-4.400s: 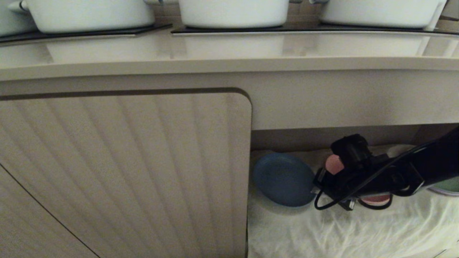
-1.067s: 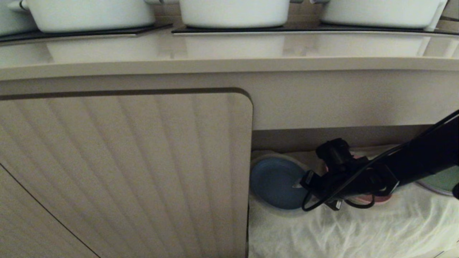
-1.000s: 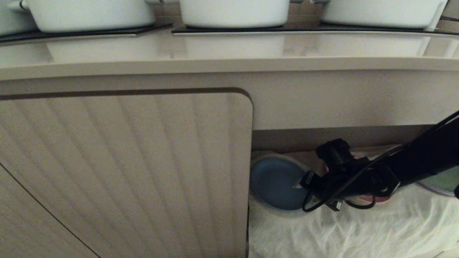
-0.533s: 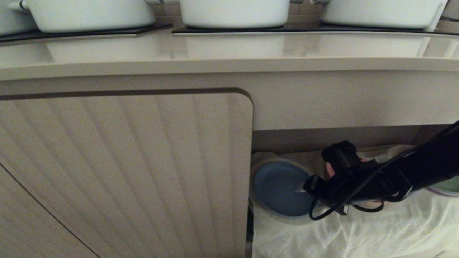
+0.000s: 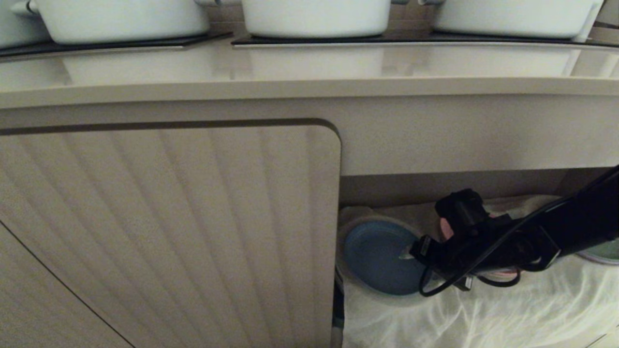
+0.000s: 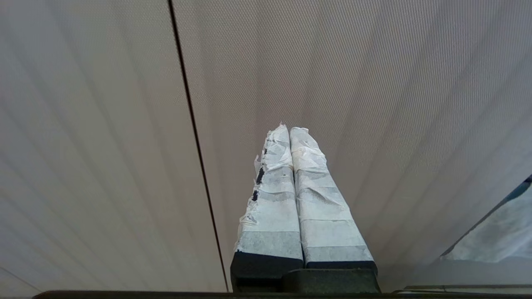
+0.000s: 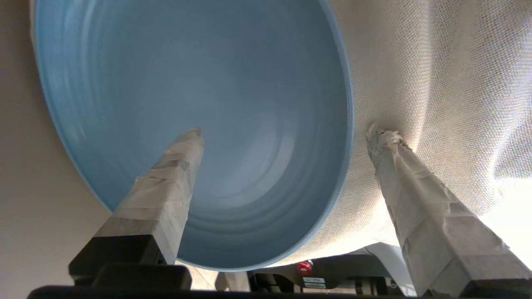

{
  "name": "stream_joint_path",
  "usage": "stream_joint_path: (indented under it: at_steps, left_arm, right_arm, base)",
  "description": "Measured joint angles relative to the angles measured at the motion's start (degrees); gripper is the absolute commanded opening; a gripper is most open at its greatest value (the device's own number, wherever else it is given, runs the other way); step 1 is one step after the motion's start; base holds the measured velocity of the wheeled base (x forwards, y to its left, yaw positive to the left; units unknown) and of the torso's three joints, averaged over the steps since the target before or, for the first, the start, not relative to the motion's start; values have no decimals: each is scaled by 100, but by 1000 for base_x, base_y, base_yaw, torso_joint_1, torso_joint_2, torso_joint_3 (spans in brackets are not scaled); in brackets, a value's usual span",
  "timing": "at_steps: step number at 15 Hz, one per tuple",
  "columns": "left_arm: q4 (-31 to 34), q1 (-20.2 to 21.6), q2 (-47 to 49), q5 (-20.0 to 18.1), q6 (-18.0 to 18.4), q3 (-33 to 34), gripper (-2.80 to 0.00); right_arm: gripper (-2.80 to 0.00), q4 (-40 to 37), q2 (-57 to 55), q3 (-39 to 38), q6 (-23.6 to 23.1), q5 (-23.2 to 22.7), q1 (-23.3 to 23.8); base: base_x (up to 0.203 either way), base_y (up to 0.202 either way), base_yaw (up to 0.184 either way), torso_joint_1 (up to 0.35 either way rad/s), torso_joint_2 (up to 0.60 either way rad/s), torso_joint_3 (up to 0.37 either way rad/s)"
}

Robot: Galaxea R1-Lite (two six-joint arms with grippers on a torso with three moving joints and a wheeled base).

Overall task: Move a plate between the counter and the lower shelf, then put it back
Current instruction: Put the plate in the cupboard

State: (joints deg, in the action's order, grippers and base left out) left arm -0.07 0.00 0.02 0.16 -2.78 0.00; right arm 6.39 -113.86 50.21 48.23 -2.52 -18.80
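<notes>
The white cloth was seen draped wrinkled over the floor of the lower shelf, nearest the camera and in front of the plate. The plate, light blue, was found at the left end of the lower shelf, just beside the edge of the ribbed cabinet door, and appeared to be tilted up, with cloth bunched behind its rim. The right gripper was reached in from the right of the plate, level with it. In the right wrist view the taped fingers were spread wide, one over the plate's blue face and the other outside the rim against the cloth; nothing was clamped between them, and contact with the plate could not be confirmed. To the right of the plate, mostly hidden behind the arm, a pink plate was visible, and further right a green plate at the frame edge. The left gripper was parked away from the plate, its taped fingers pressed together and pointed at the ribbed door panel. Above the plate and furthest back, the counter was seen carrying white pots on black hob panels.
</notes>
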Motion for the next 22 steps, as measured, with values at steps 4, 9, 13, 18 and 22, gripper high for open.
stream_joint_path:
  at_steps: [4, 9, 13, 18, 22]
  left_arm:
    - [0, 0, 0, -2, 0, 0, -280]
    - [1, 0, 0, 0, 2, 0, -280]
    - [0, 0, 0, -2, 2, 0, -280]
    - [0, 0, 0, 0, 2, 0, -280]
    - [0, 0, 0, -2, 1, 0, -280]
  right_arm:
    - [0, 33, 0, 37, 26, -12, 0]
    - [0, -13, 0, 94, 28, -9, -2]
    - [0, -38, 24, 108, 6, 5, 4]
    - [0, -228, 71, 142, -53, 24, 6]
    - [0, -471, 77, 259, -247, 41, 9]
  base:
    - [0, 0, 0, 0, 0, 0]
    - [0, 0, 0, 0, 0, 0]
    - [0, 0, 0, 0, 0, 0]
    - [0, 0, 0, 0, 0, 0]
    - [0, 0, 0, 0, 0, 0]
